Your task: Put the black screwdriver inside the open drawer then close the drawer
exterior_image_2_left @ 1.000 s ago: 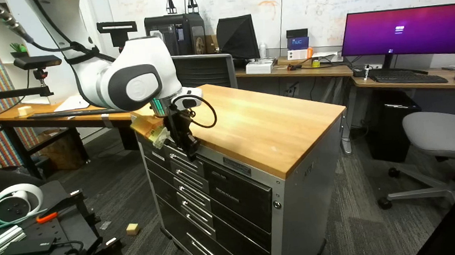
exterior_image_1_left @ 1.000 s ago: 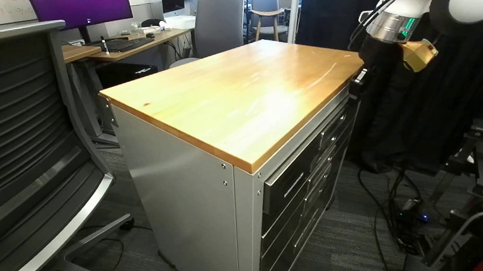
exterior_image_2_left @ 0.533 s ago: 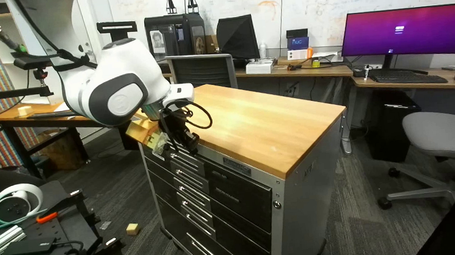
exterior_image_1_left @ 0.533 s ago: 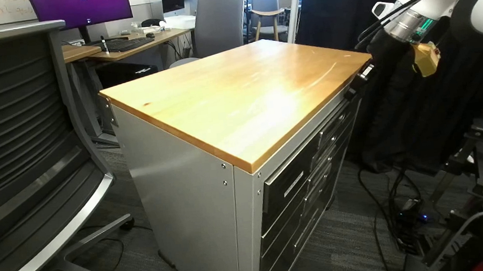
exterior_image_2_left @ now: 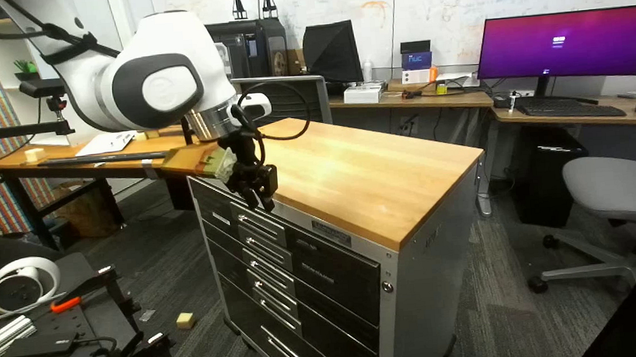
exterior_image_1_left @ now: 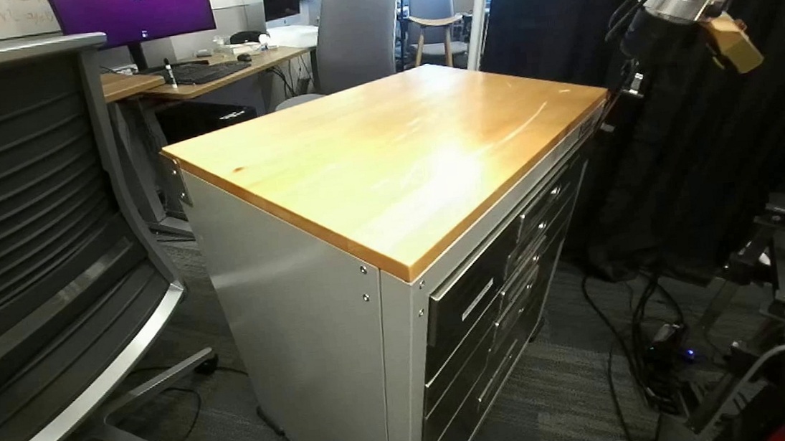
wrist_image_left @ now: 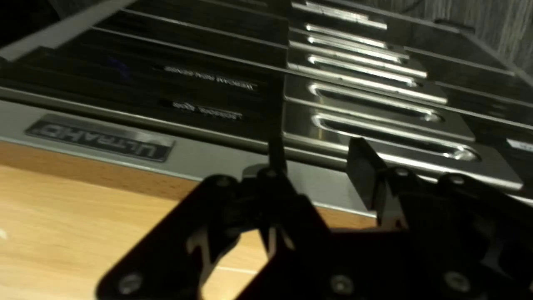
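Observation:
The black screwdriver does not show in any view; it is hidden or out of view. The top drawer [exterior_image_2_left: 329,264] looks shut or nearly flush in the grey cabinet [exterior_image_2_left: 427,299]; its front is dark with a metal handle strip, and its inside is hidden. The drawer front also shows in an exterior view [exterior_image_1_left: 475,288] and the wrist view [wrist_image_left: 187,93]. My gripper [exterior_image_2_left: 259,201] hangs in front of the wooden top's front edge, above the drawer handle. In the wrist view the gripper [wrist_image_left: 318,156] is open, with a bare gap between its fingers.
The wooden top [exterior_image_2_left: 362,175] overhangs the drawers. Lower drawers [exterior_image_2_left: 270,302] are shut. A black stand with an orange tool [exterior_image_2_left: 66,304] is in front of the cabinet. A dark office chair [exterior_image_1_left: 26,234] stands beside it. A small block [exterior_image_2_left: 186,321] lies on the floor.
My gripper has risen and pulled back from the cabinet front, and the wrist has turned to point more downward. The drawer has not visibly moved.

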`<act>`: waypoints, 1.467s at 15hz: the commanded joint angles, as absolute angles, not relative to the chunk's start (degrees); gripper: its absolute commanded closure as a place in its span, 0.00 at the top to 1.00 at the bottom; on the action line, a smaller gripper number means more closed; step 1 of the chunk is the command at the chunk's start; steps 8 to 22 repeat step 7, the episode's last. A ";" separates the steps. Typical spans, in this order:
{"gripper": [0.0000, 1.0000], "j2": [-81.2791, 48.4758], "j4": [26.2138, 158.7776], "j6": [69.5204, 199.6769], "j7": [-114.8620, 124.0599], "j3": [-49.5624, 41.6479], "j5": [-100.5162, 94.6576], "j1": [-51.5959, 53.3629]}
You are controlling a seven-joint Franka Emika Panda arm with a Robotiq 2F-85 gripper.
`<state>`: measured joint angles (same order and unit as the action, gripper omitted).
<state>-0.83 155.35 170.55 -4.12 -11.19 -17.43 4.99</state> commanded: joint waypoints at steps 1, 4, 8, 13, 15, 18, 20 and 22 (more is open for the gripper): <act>0.75 4.44 153.37 154.75 0.96 -7.64 -28.18 2.33; 0.72 3.67 153.45 152.38 -1.87 -5.70 -25.02 1.02; 0.91 4.43 152.37 147.38 -2.39 -3.73 -24.38 1.49; 0.91 4.43 152.37 147.38 -2.39 -3.73 -24.38 1.49; 0.91 4.43 152.37 147.38 -2.39 -3.73 -24.38 1.49; 0.91 4.43 152.37 147.38 -2.39 -3.73 -24.38 1.49; 0.91 4.43 152.37 147.38 -2.39 -3.73 -24.38 1.49; 0.91 4.43 152.37 147.38 -2.39 -3.73 -24.38 1.49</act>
